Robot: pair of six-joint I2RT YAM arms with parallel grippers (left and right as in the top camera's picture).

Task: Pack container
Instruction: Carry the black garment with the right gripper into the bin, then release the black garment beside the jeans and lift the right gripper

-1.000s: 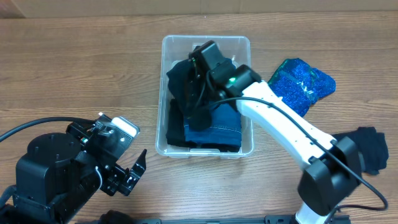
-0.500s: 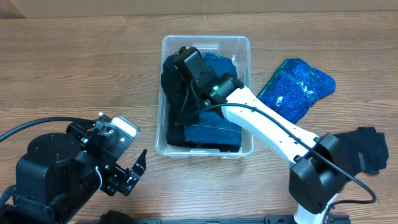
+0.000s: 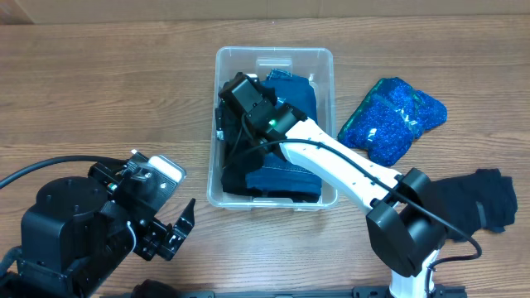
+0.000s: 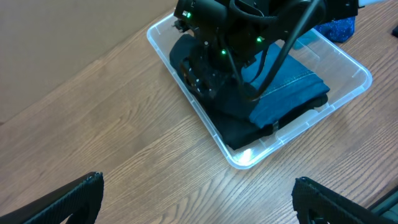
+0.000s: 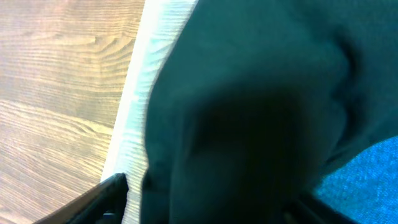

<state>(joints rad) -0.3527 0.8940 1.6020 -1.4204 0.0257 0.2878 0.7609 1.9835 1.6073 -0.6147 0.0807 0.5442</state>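
Note:
The clear container (image 3: 274, 52) stands mid-table with a folded blue denim garment (image 3: 286, 175) and a black garment (image 3: 233, 179) inside. My right gripper (image 3: 230, 132) reaches down into the bin's left side over the black cloth. In the right wrist view its jaws (image 5: 208, 205) stand wide apart, open, with the black garment (image 5: 249, 106) filling the space under and between them, beside the bin's left wall (image 5: 134, 112). My left gripper (image 3: 178, 228) hovers open over bare wood to the left of the bin; its fingertips (image 4: 81, 193) frame empty table.
A sparkly blue garment (image 3: 394, 120) lies right of the bin. A black garment (image 3: 484, 199) lies at the far right by the right arm's base. A cardboard corner (image 3: 15, 10) shows at the back left.
The right gripper carried the black garment leftward inside the bin, lowered it along the left wall, and its jaws have spread apart. The left arm has not moved.

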